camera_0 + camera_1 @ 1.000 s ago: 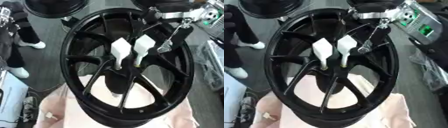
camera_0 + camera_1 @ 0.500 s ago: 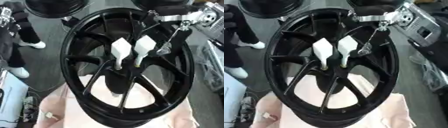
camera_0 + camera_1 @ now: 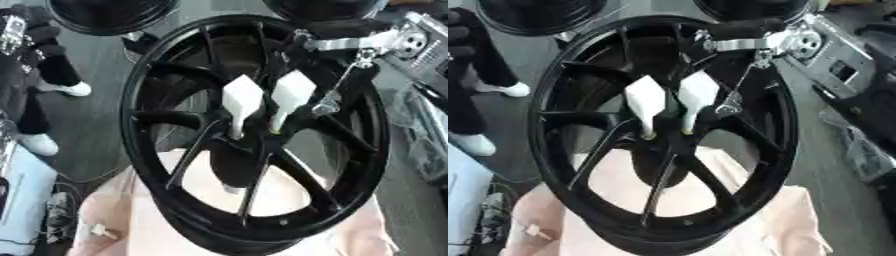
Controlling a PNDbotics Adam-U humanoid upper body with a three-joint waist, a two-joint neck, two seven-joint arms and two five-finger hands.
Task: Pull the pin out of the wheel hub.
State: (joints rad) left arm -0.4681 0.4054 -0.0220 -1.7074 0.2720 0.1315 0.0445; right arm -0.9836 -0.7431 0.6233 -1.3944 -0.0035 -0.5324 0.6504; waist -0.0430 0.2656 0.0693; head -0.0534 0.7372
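A black spoked wheel hub (image 3: 367, 150) lies flat on a pale pink cloth. Two white pins with cube-shaped heads stick out of its centre side by side: the left pin (image 3: 241, 100) and the right pin (image 3: 291, 92). My right hand (image 3: 741, 31) reaches in from the upper right, over the wheel's upper rim, above and right of the pins. A thin silver link (image 3: 730, 106) hangs from it, close beside the right pin without holding it. My left hand shows at the upper left edge.
The pink cloth (image 3: 710, 190) covers the table under the wheel. Another dark wheel (image 3: 109, 15) lies beyond at the upper left. A person's legs and white shoes (image 3: 66, 89) stand at the left. Silver machine parts (image 3: 833, 70) sit at the right.
My right arm has turned and edged slightly lower over the rim, and the hanging silver link has dropped a little toward the right pin. The left pin stays in place; the right pin's head has tilted slightly right.
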